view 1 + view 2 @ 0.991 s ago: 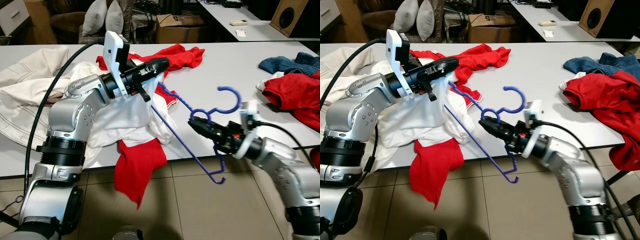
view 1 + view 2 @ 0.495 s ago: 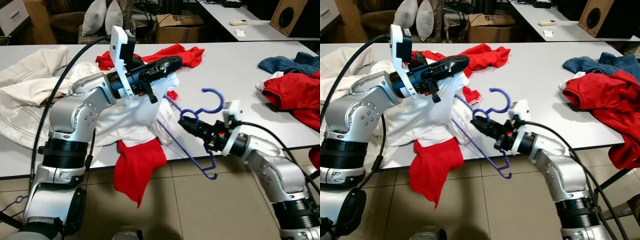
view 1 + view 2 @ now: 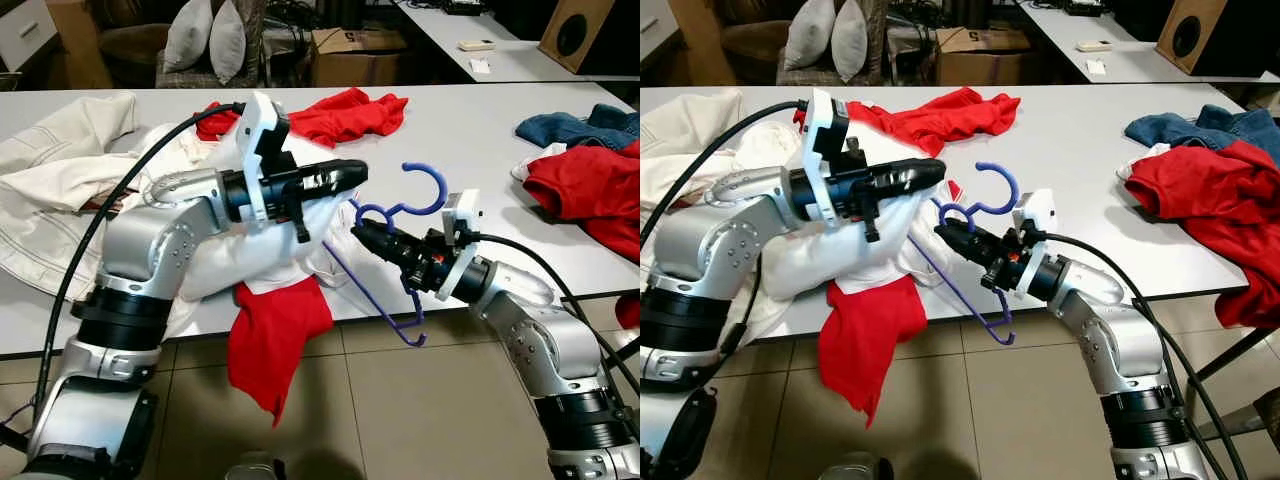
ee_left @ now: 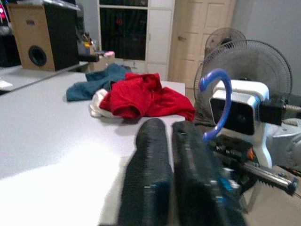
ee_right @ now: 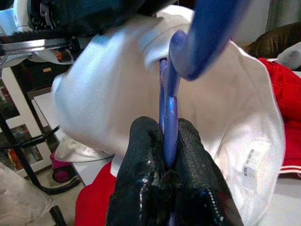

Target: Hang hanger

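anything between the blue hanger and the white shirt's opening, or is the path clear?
Nothing visible blocks it. The right gripper clamps the blue plastic hanger by its neck, one end already against the white shirt lifted by the left gripper.

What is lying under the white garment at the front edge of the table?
A red garment pokes out from under the white garment and hangs over the edge of the table. How far it reaches beneath is covered. One arm of the blue hanger also disappears into the white cloth.

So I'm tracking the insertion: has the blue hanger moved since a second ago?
Yes. The blue hanger, clamped in the right tool, has shifted toward the robot's left, closer to the white garment on the table.
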`<state>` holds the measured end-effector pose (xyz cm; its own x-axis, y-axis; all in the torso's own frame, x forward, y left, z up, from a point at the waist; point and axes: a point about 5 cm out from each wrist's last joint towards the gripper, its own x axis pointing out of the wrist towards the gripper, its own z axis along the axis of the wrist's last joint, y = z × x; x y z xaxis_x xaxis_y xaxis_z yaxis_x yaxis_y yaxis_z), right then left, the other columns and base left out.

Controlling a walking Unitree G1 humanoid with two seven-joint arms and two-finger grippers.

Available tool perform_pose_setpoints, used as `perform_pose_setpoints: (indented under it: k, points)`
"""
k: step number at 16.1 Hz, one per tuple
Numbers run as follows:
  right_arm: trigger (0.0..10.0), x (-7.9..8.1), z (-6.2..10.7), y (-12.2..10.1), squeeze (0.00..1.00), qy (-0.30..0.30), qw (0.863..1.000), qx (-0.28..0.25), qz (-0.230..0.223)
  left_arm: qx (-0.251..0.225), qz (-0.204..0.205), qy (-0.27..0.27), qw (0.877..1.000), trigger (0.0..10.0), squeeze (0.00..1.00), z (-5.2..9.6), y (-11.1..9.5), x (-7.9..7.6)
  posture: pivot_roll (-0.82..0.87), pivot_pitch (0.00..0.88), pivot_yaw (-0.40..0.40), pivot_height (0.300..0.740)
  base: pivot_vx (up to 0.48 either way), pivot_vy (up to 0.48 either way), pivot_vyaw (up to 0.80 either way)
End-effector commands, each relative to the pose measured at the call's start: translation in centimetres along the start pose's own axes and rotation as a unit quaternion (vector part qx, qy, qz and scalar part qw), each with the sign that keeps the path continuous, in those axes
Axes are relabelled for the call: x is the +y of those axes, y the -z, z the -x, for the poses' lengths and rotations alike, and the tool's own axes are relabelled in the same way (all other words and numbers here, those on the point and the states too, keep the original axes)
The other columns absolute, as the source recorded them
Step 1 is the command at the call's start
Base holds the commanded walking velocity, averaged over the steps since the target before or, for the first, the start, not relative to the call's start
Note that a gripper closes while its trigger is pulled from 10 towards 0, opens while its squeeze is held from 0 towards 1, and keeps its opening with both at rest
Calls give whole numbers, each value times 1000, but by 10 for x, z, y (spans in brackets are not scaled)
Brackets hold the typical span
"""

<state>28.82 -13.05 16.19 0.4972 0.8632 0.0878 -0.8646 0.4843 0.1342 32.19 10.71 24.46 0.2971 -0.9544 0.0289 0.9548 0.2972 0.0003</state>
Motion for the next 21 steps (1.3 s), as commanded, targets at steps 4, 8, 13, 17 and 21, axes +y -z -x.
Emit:
perform_pose_setpoints:
  k: [4, 8, 13, 17, 21]
  points:
    - [10000, -2, 3, -4, 0, 2, 1000, -13, 3, -25, -18, 5, 1000, 10000, 1000, 6, -19, 6, 85, 0, -17, 740, 0, 0, 0]
    - [10000, -2, 3, -3, 0, -1, 1000, -11, 2, -52, -16, 30, 998, 10000, 1000, 16, -34, 8, 89, 0, -18, 740, 0, 0, 0]
    - [10000, 0, 4, -4, 0, -28, 1000, -2, 6, 16, -57, 45, 997, 10000, 0, 32, -39, 25, 97, 0, -19, 740, 0, 0, 0]
    - [10000, 2, 7, -6, 0, -50, 998, 20, 26, 112, -62, 103, 986, 10000, 0, 38, -25, 29, 89, 0, -9, 740, 0, 0, 0]
    - [10000, 1, 13, -11, 0, -69, 996, 38, 43, 178, -100, 117, 972, 10000, 0, 37, -23, 42, 80, 0, -2, 740, 0, 0, 0]
